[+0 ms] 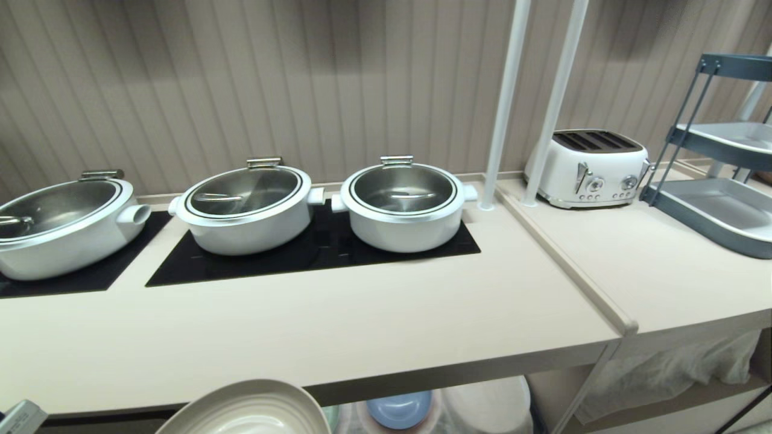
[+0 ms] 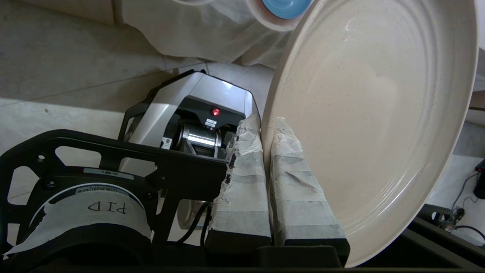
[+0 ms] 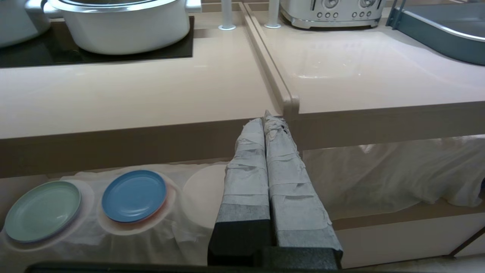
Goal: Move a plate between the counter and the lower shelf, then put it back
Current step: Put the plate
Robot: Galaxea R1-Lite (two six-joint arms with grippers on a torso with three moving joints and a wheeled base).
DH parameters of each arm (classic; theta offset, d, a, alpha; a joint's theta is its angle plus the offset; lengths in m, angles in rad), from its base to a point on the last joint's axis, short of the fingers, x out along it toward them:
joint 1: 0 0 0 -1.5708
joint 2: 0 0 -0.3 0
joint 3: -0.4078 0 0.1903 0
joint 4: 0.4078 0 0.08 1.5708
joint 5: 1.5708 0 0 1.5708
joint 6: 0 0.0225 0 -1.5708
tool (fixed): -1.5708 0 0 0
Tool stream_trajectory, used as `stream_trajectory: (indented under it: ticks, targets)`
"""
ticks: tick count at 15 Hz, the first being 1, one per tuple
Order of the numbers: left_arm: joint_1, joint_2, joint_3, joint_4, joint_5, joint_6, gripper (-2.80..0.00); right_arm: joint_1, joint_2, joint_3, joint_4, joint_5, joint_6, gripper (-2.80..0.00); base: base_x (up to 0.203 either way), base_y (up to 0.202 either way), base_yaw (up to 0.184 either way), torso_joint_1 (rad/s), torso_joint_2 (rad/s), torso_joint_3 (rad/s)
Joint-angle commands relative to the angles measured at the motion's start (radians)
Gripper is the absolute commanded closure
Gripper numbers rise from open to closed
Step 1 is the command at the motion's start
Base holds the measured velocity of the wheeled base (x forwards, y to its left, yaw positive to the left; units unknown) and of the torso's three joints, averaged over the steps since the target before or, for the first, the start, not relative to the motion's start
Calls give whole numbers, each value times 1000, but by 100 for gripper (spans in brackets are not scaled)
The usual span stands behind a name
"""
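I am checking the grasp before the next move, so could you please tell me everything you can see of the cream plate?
The plate is round, matte cream-beige with fine dark speckles, faint concentric rings and a low raised rim; it looks ceramic and empty. The left claw is shut on its rim, one tape-wrapped finger on each face, and nothing else touches it. It hangs tilted in front of the counter, below its front edge, with the blue plate on the cloth-draped shelf beyond.

A buffet-style kitchen: lidded pots (image 1: 403, 205) on cooktop panels (image 1: 313, 250), toaster (image 1: 588, 167) alongside.
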Motion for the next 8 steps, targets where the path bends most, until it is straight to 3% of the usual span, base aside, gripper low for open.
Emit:
stream_trajectory:
  ticks: [1,8]
  targets:
    - [0,0,-1,3,1,-4,0,0,0,0,0,0,0,0,0,193,1,-2,2,2]
    - [0,0,-1,3,1,-6,0,0,0,0,1,0,0,0,0,196,-1,4,2,2]
